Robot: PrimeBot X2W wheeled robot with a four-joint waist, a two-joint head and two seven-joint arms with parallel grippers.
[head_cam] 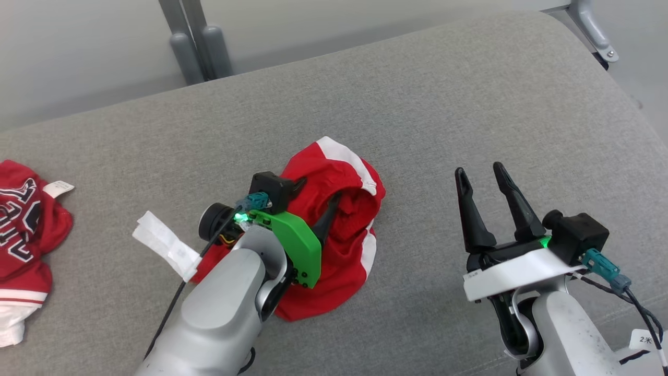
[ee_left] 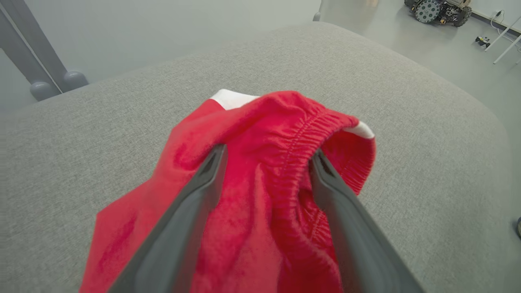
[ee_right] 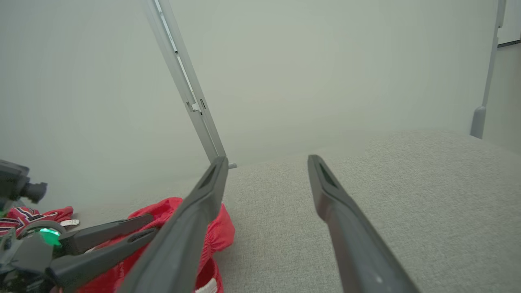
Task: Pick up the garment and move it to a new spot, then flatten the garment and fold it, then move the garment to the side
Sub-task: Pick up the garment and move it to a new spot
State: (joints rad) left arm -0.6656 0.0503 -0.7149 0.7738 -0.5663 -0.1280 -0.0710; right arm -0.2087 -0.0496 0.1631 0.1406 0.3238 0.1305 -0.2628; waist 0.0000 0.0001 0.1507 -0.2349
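The garment (head_cam: 344, 177) is a crumpled piece of red cloth with white bands and an elastic waistband, lying mid-way across the grey padded surface (head_cam: 443, 94). My left gripper (head_cam: 319, 189) is down on it and open. In the left wrist view the fingers (ee_left: 203, 183) stand wide apart, with the bunched waistband of the garment (ee_left: 264, 122) lying loose between them. My right gripper (head_cam: 478, 168) hovers open and empty to the right of the garment, clear of the cloth. From the right wrist, the right gripper (ee_right: 264, 158) points past the garment (ee_right: 215, 232) and the left gripper (ee_right: 154, 224).
A second red jersey (head_cam: 21, 224) with lettering lies at the surface's left edge. A white label strip (head_cam: 162, 243) sticks out beside my left wrist. Grey metal frame legs (head_cam: 201, 47) stand behind the surface. A small wheeled machine (ee_left: 437, 10) sits on the floor far off.
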